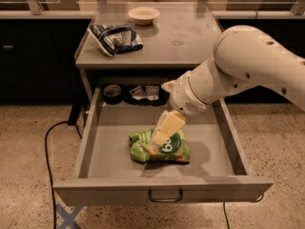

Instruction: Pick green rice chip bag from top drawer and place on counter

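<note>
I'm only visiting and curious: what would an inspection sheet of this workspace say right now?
Surface: grey counter, two items on it.
Job's things: green rice chip bag lies crumpled in the open top drawer.
Clutter: dark blue and white bag and bowl on counter; small dark items at drawer's back.
Grippers: claw low in drawer, right over the bag.
Cables: black cable on floor.
Surroundings: speckled floor, blue tape cross.

claw (162, 136) over the top drawer (157, 191) middle, covering the 11 o'clock part of the green rice chip bag (167, 150); logo half hidden. arm (257, 66) cut off at frame 3 o'clock. dark items (142, 93) at drawer 12 o'clock sit in shadow under the desk (190, 37), can't ID. floor cable (47, 149) exits the frame at 7 o'clock.
</note>
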Available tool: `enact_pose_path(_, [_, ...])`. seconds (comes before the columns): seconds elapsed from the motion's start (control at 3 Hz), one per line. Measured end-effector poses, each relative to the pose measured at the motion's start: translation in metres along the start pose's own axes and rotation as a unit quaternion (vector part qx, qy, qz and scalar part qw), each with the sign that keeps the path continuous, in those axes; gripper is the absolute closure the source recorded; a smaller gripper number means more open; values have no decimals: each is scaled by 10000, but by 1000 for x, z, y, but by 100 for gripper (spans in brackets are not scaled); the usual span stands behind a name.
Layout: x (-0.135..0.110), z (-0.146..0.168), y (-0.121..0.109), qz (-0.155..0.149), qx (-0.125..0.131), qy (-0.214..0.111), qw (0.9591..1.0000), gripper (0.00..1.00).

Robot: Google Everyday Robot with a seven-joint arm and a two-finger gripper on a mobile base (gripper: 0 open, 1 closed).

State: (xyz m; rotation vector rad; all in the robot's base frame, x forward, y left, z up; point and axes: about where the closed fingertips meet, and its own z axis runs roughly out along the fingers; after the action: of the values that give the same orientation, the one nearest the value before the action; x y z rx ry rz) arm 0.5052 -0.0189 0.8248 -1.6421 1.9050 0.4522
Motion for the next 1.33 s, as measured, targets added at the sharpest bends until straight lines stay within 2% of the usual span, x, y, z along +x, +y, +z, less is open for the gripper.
enact_pose_path(0.33, [2, 13, 7, 14, -122, -79, 9999, 0])
enact_pose_path(0.67, [10, 54, 11, -99, -331, -48, 9994, 0])
enact_pose_path(1.0, [22, 97, 6, -156, -469, 25, 9988, 0])
enact_pose_path(1.33, [38, 129, -10, -162, -478, 222, 9985, 0])
